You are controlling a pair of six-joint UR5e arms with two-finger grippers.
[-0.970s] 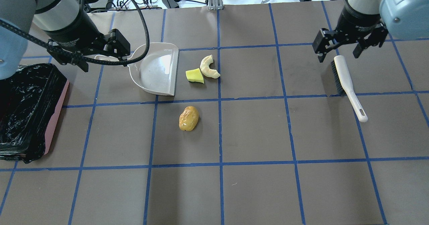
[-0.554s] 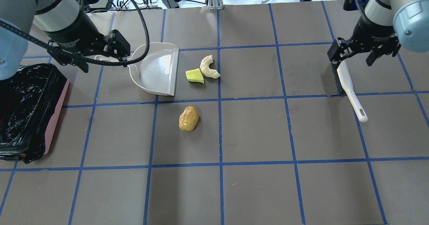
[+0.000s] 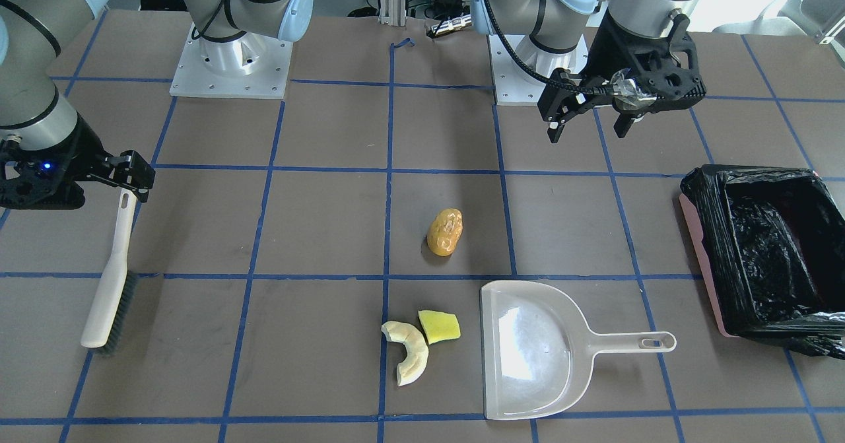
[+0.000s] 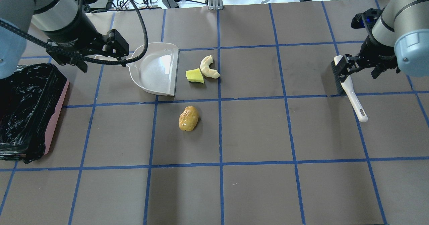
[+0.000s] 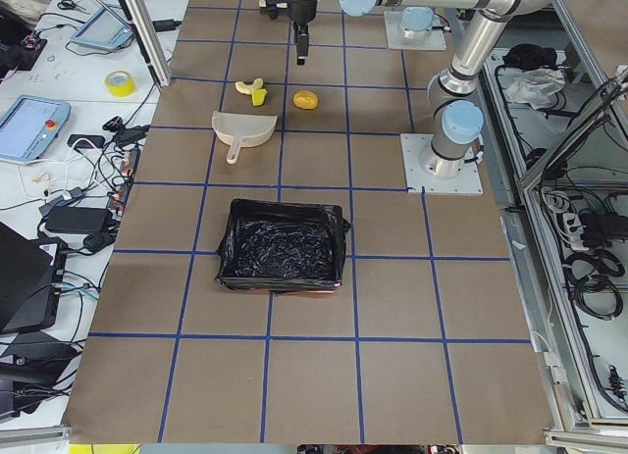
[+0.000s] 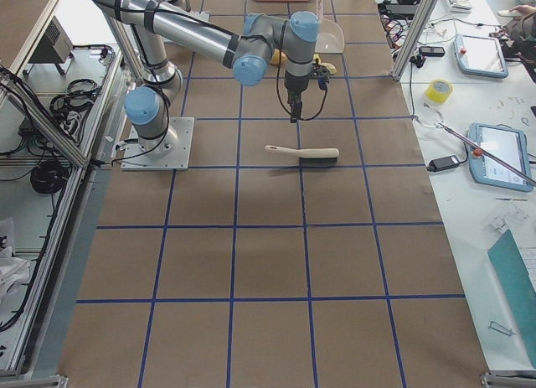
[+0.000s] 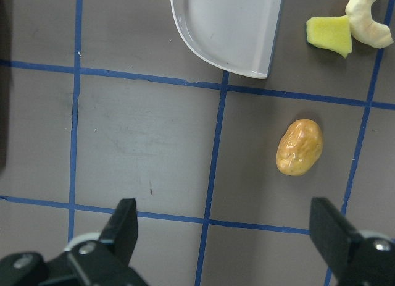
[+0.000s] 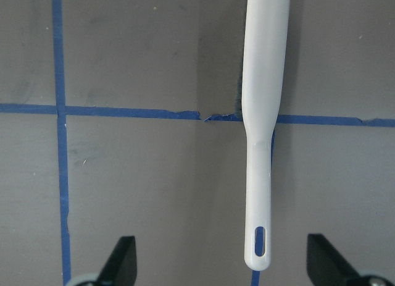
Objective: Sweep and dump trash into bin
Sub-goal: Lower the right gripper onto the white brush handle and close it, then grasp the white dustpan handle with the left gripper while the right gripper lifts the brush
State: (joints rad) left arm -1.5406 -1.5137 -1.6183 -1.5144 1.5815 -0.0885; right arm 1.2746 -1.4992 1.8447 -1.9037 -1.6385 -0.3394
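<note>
Hanging spread wide over the white brush [image 4: 347, 84], the right pincer [image 4: 360, 71] has its fingers either side of the handle without gripping it. The brush lies flat on the worktop [image 4: 254, 131] on the robot's right. The left pincer [image 3: 587, 118], also spread wide and holding nothing, hangs above bare worktop, nearer the robot than the dustpan [image 4: 156, 69]. Just beside the dustpan's open edge lie the yellow-green wedge [image 4: 195, 75] and the pale crescent [image 4: 209, 67], touching each other. The orange-brown lump [image 4: 188, 118] sits apart from them, nearer the robot. The bin [image 4: 55, 114], pink with a black bag lining, stands at the robot's far left, well apart from all three pieces.
</note>
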